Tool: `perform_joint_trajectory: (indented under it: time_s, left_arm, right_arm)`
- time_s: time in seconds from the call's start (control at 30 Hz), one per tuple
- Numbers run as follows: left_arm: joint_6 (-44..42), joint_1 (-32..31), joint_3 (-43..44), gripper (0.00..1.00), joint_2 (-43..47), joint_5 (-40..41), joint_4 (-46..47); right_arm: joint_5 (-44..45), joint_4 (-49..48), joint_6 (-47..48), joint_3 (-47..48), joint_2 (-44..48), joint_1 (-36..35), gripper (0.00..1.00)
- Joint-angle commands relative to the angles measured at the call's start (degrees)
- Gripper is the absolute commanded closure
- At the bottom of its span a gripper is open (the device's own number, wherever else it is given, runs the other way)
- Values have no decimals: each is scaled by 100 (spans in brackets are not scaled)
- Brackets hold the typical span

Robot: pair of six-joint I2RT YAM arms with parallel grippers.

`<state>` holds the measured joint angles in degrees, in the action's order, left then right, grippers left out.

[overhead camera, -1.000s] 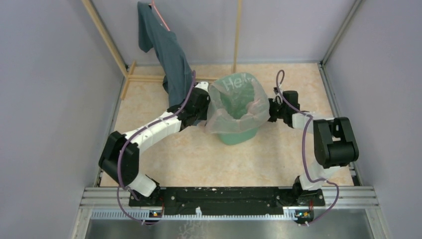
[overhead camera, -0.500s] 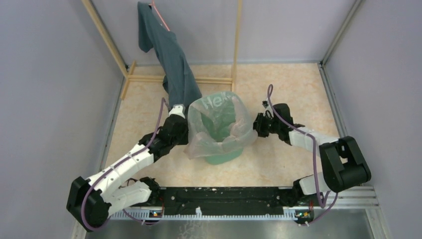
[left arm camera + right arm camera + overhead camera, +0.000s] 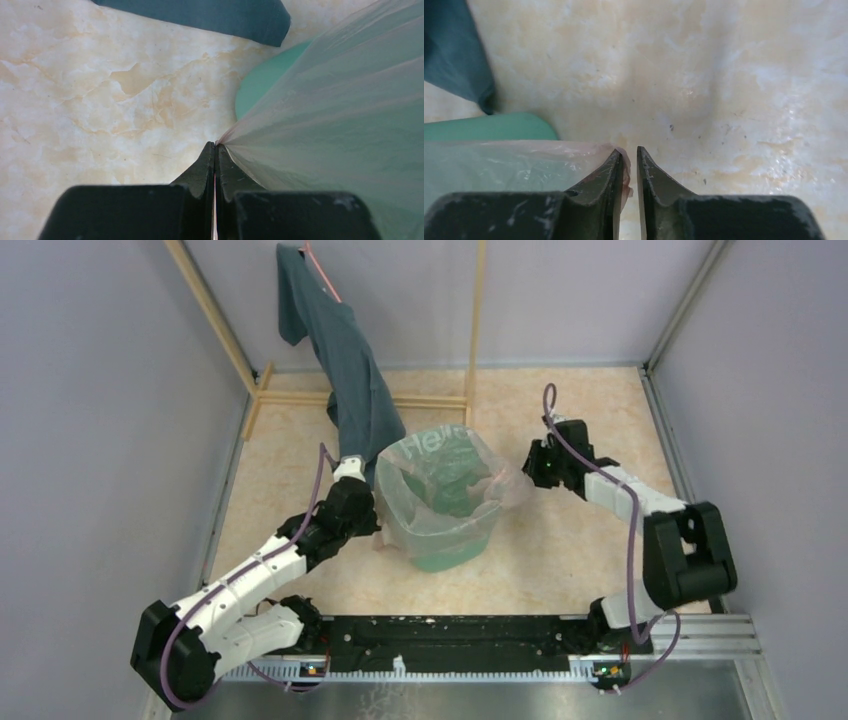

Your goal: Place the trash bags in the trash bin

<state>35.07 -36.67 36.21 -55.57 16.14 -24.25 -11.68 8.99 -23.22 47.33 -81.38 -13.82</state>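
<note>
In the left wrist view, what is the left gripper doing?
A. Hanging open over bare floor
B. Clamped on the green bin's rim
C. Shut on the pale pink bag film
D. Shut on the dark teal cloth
C: the left gripper has its fingers pressed together and the trash bag film fans out taut from their tips, while the teal cloth sits well apart from it.
</note>
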Motion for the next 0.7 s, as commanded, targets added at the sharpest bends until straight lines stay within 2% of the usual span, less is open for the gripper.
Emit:
perform_joint_trajectory:
  time_s: [0.0, 0.07, 0.1, 0.23, 0.33, 0.53, 0.67]
  left_arm:
    - [66, -22, -94, 100, 33, 105, -19]
    - [86, -25, -150, 100, 81, 101, 9]
    - [83, -25, -175, 100, 116, 111, 18]
    - [122, -18, -295, 100, 254, 145, 74]
    - [118, -16, -387, 100, 315, 46, 197]
    - [126, -19, -434, 100, 379, -57, 211]
    - [93, -19, -485, 100, 528, -74, 199]
  right_arm:
    - [-103, 467, 409, 652, -1040, -280, 81]
    - [114, 857, 557, 882, -1271, -379, 76]
    - [269, 957, 565, 861, -1197, -377, 69]
    - [1471, 1527, 567, 809, -130, -389, 40]
    - [1745, 2184, 622, 1198, 687, -382, 26]
    - [2106, 3684, 969, 2467, 1611, -702, 19]
    - [1395, 3947, 1359, 3050, 1963, -1786, 28]
